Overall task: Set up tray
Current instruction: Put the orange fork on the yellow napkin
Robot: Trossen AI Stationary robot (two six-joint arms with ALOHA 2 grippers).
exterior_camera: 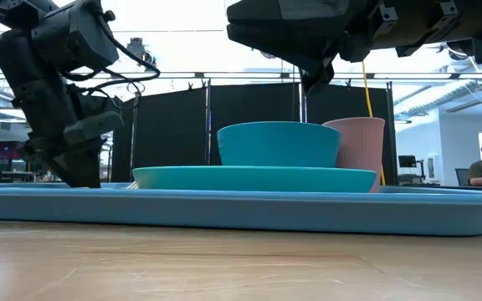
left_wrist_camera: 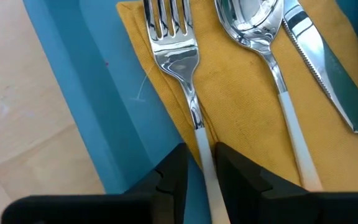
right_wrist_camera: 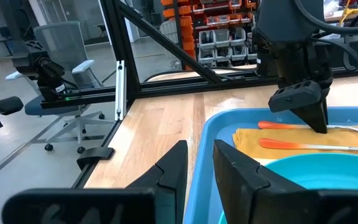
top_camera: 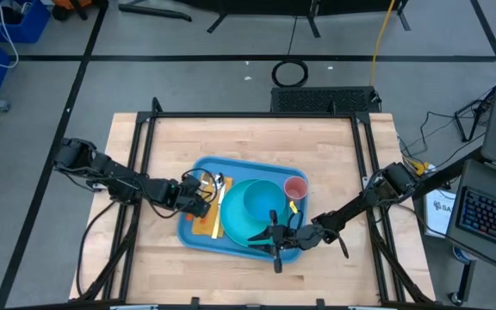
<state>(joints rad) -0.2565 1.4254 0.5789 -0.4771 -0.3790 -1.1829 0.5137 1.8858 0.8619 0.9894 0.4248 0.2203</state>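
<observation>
High view first, from the left: the left tool point(top_camera: 203, 204) sits low over the near-left part of the tray point(top_camera: 198, 170), its fingers around the orange handle of the fork point(left_wrist_camera: 178, 59). The left wrist view shows the two fingers point(left_wrist_camera: 178, 168) flanking that handle with a narrow gap either side, so they look nearly closed on it; whether they are actually pinching I cannot tell. Ahead of this tool, the fork, a spoon point(left_wrist_camera: 253, 25) and a knife point(left_wrist_camera: 319, 68) lie side by side on the yellow-orange napkin point(left_wrist_camera: 235, 87), the fork nearest the tray's rim.

The tray lies flat in the middle of the worktop point(top_camera: 248, 133). Beside the napkin it carries a teal plate point(top_camera: 239, 226) with a teal bowl point(top_camera: 259, 200) on it, and a pink cup point(top_camera: 295, 187) just beyond the bowl.

Further right, the right tool point(top_camera: 275, 244) hangs over the tray's near edge beside the plate, clear above it in the low view, fingers slightly parted and holding nothing.

The tray looks like light, stiff, smooth plastic, so it should slide easily on wood. Its low rim is the only real place to grip; loaded as it is, lifting one edge would likely tip the cup and scatter the cutlery.
</observation>
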